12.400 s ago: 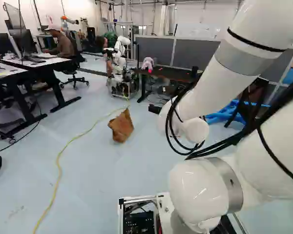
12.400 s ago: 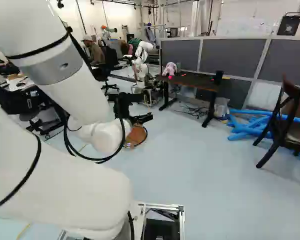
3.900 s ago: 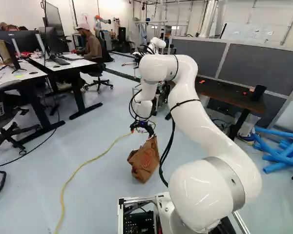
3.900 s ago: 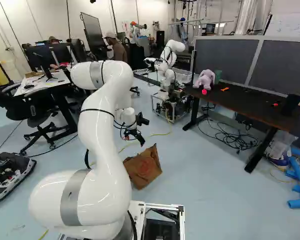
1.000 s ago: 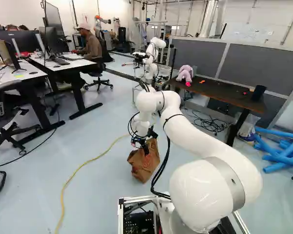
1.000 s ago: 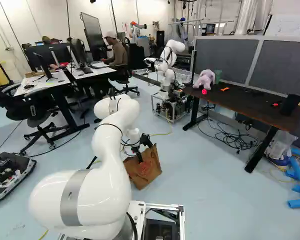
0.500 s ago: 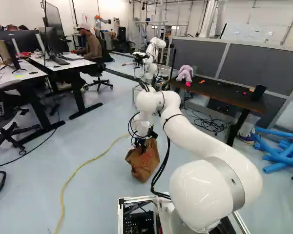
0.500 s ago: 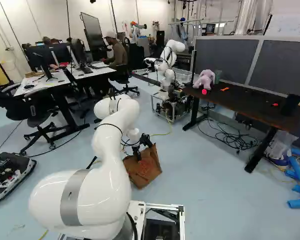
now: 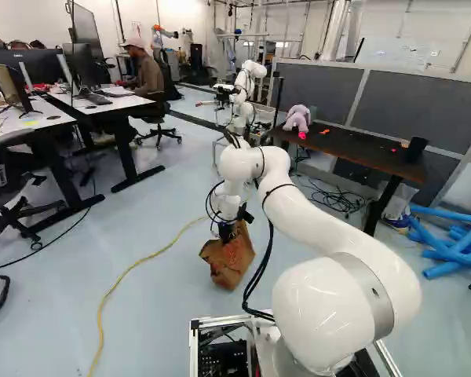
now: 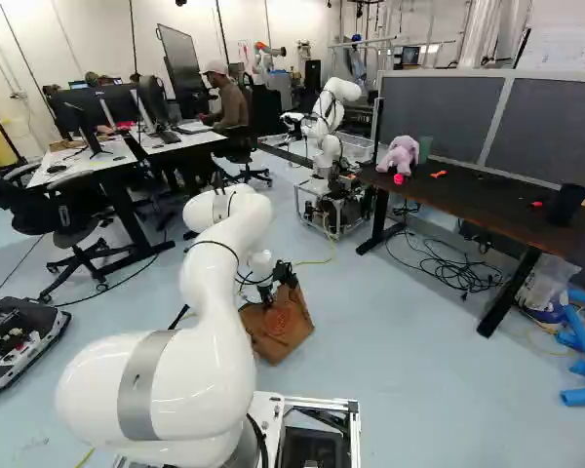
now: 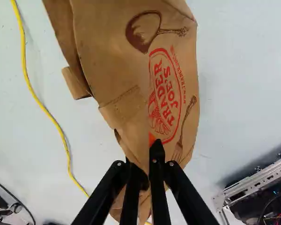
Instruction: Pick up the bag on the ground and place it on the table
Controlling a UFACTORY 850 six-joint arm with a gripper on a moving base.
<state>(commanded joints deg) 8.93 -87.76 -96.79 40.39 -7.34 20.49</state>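
Where the wrist view looks along the gripper (image 11: 146, 161), its fingers are nearly together, pinching a fold of the bag (image 11: 114, 61) near one edge. That paper could tear, or the fold slip out, if whatever weight lies inside pulls on so small a hold; I cannot see into the bag. Off to one side of the bag runs the cord (image 11: 50, 115), which might snag on a low, sideways carry.

In the left base view the bag hangs or stands tilted right at the floor (image 9: 157, 314); I cannot tell if it bears on it. The table (image 9: 353, 151) is beyond the bag and right of it, so the lift must be high, or the bag will hit the edge.

In the right base view, farther beyond the bag, are the cup (image 10: 567, 203), its contents hidden, and a plastic bag (image 10: 546, 290) with something indistinct inside.
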